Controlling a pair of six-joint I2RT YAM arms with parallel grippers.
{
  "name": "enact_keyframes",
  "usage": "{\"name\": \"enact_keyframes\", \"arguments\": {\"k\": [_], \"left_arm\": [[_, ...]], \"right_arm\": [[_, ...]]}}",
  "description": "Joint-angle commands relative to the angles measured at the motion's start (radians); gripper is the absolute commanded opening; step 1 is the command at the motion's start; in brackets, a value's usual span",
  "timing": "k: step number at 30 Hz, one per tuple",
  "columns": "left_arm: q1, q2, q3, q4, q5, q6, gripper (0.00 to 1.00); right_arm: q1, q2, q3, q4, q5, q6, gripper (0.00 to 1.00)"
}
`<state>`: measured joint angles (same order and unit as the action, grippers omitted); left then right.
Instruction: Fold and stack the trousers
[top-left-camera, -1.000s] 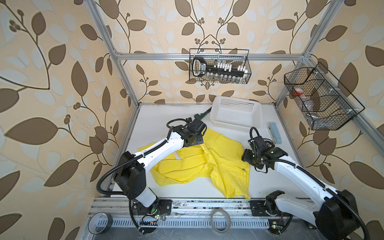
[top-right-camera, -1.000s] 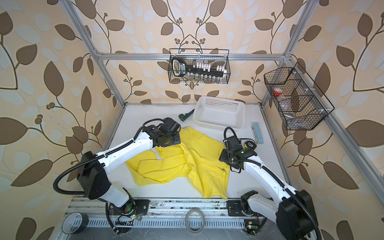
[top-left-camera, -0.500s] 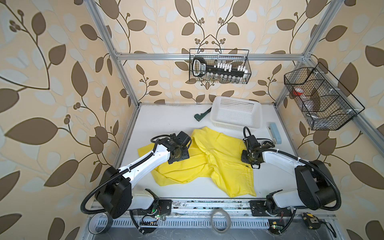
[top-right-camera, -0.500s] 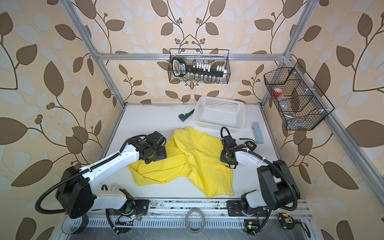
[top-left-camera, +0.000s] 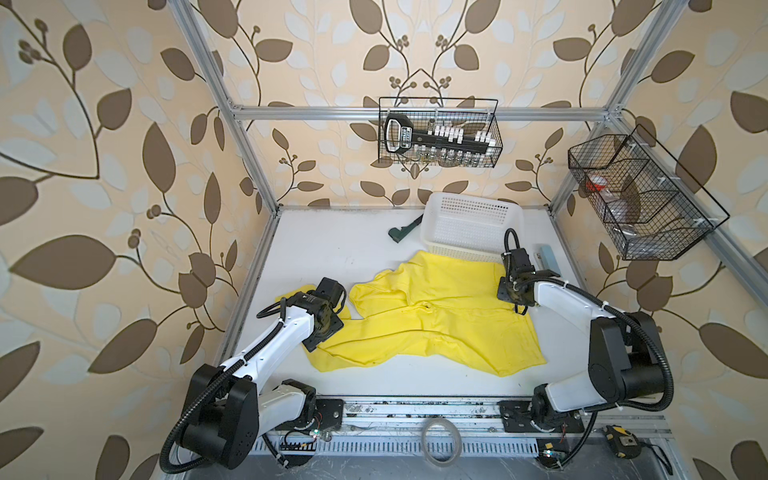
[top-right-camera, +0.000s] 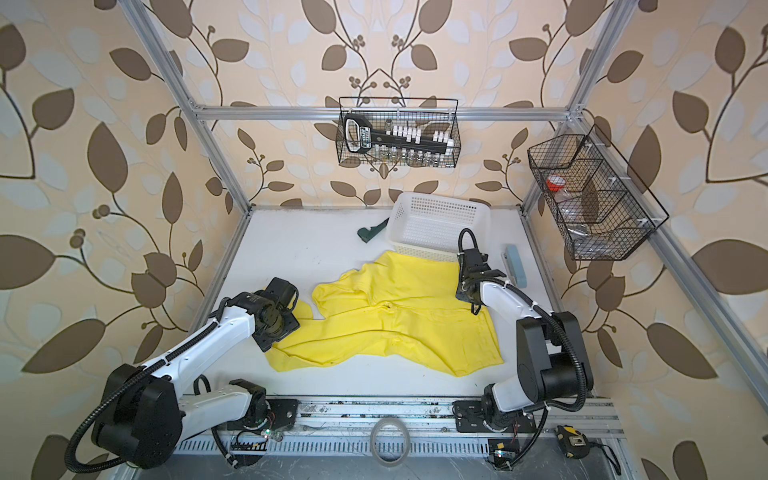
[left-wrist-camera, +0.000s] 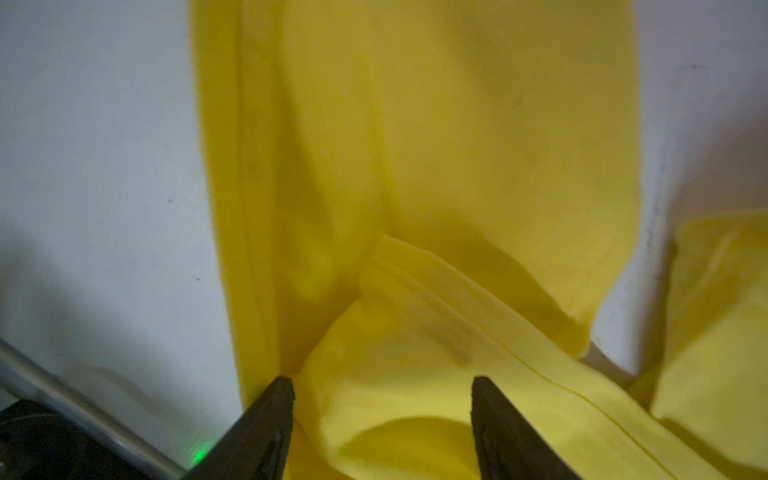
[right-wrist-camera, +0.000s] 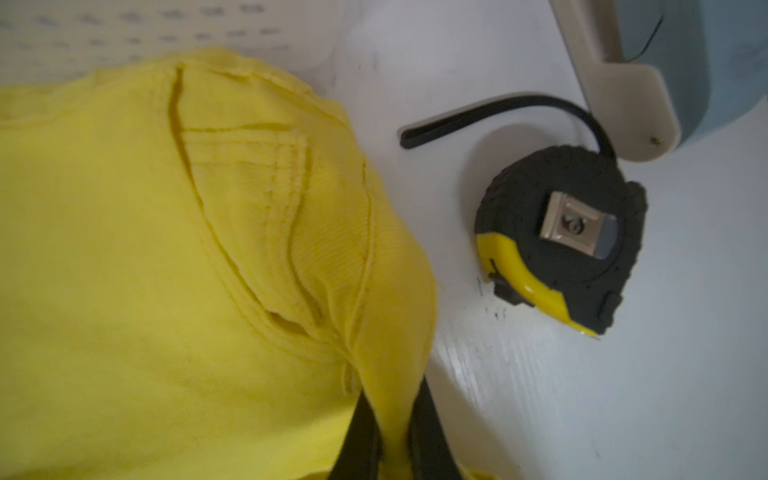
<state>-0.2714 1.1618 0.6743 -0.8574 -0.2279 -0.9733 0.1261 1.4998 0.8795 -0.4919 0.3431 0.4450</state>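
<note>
The bright yellow soft fabric trousers are lying crumpled across the middle of the white table, light and limp, so they are probably going to sag unless taken at a firm seam. The right gripper is pinching the seamed edge beside the pocket with jaws closed, while the left gripper is standing open astride a fold of one leg, clamping nothing. The white perforated plastic basket is touching their far edge, and the pale blue-grey case and the black-and-yellow tape measure are sitting just beside the pinched corner — perhaps obstructing a pull.
</note>
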Motion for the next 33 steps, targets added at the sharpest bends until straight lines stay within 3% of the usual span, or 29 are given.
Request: {"name": "enact_keyframes", "arguments": {"k": [1, 4, 9, 13, 17, 20, 24, 25, 29, 33], "left_arm": [[0.012, -0.055, -0.033, -0.079, -0.133, -0.083, 0.66], [0.045, -0.075, -0.063, -0.079, -0.165, -0.094, 0.64], [0.110, -0.016, -0.082, -0.040, -0.125, -0.076, 0.56], [0.166, -0.014, -0.067, -0.072, -0.161, -0.075, 0.53], [0.251, -0.064, -0.012, -0.097, -0.188, -0.035, 0.55], [0.335, -0.035, 0.007, -0.071, -0.131, 0.022, 0.61], [0.408, 0.065, 0.107, -0.028, -0.061, 0.164, 0.69], [0.418, 0.088, 0.136, -0.030, -0.060, 0.191, 0.75], [0.458, 0.148, 0.205, 0.030, -0.008, 0.319, 0.83], [0.458, 0.255, 0.286, 0.031, 0.004, 0.401, 0.87]], "right_arm": [[-0.024, -0.002, 0.026, -0.028, 0.093, -0.058, 0.05], [-0.035, 0.003, 0.037, -0.014, 0.067, -0.068, 0.06], [-0.039, 0.010, 0.015, -0.003, 0.062, -0.058, 0.16], [-0.015, -0.093, -0.006, -0.028, -0.005, -0.051, 0.41], [0.051, -0.200, -0.030, -0.070, -0.109, -0.016, 0.55], [0.144, -0.269, -0.072, -0.072, -0.245, 0.029, 0.57], [0.322, -0.330, -0.149, -0.056, -0.305, 0.117, 0.59], [0.377, -0.336, -0.171, -0.044, -0.318, 0.148, 0.61], [0.597, -0.323, -0.243, 0.041, -0.296, 0.266, 0.66], [0.708, -0.254, -0.301, 0.140, -0.270, 0.348, 0.68]]}}
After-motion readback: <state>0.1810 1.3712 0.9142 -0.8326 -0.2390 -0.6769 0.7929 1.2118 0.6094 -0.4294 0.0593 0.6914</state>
